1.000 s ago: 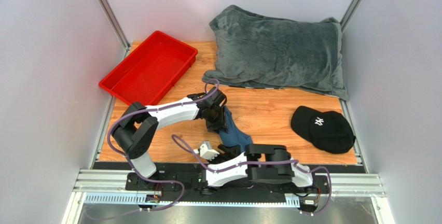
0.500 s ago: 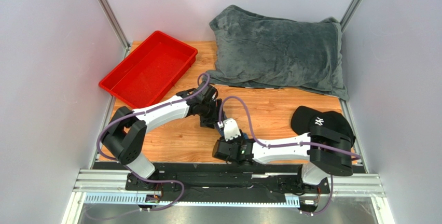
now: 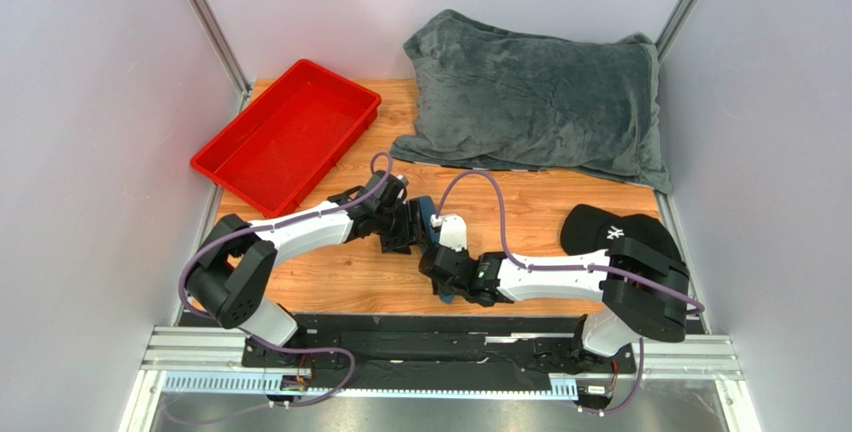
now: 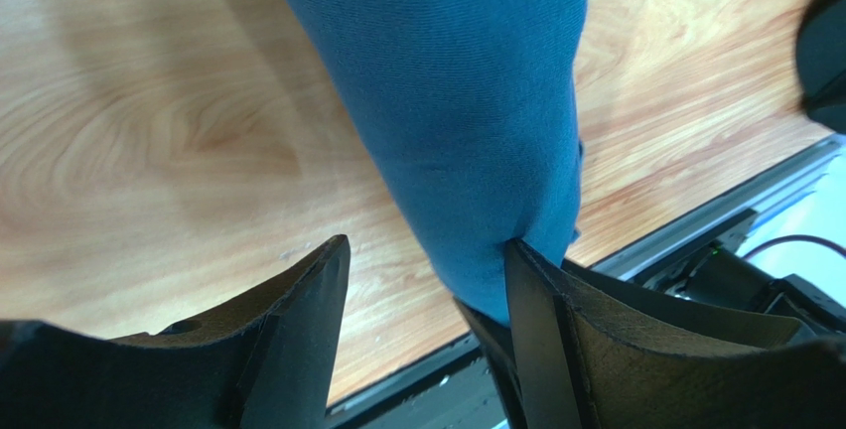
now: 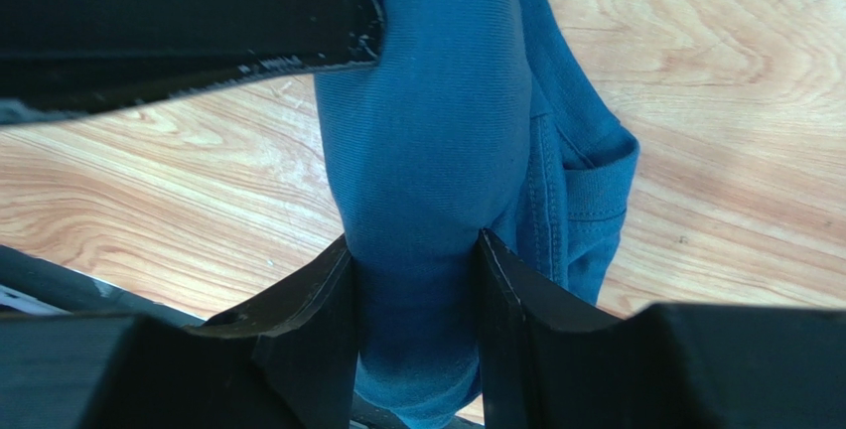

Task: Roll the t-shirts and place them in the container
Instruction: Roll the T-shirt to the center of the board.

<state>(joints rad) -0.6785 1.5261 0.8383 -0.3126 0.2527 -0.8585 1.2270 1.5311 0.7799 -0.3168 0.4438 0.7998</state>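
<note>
Currently the dark teal-blue cotton t-shirt (image 4: pixel 467 101) is gathered into a thick, soft roll. It lies on the wooden counter (image 3: pixel 520 207), in the near centre, between the two arms. In the top view only small patches of it show, since both wrists cover it.

The right tool (image 5: pixel 412 250) is clenched on the roll. Both of its black fingers press into the fabric from either side, and the cloth bulges above the pinch. A ribbed hem and a loose fold hang out on one side of this grip.

The left tool (image 4: pixel 425 245) is released. The roll rests against one of its fingers, while the other finger stands apart from the fabric with bare wood showing in the gap.

A red plastic tray (image 3: pixel 340 80) sits at the far left of the counter. A grey plush blanket (image 3: pixel 540 102) lies across the far right. A black baseball cap (image 3: pixel 600 232) with a white emblem rests at the near right, beside the right arm's elbow.
</note>
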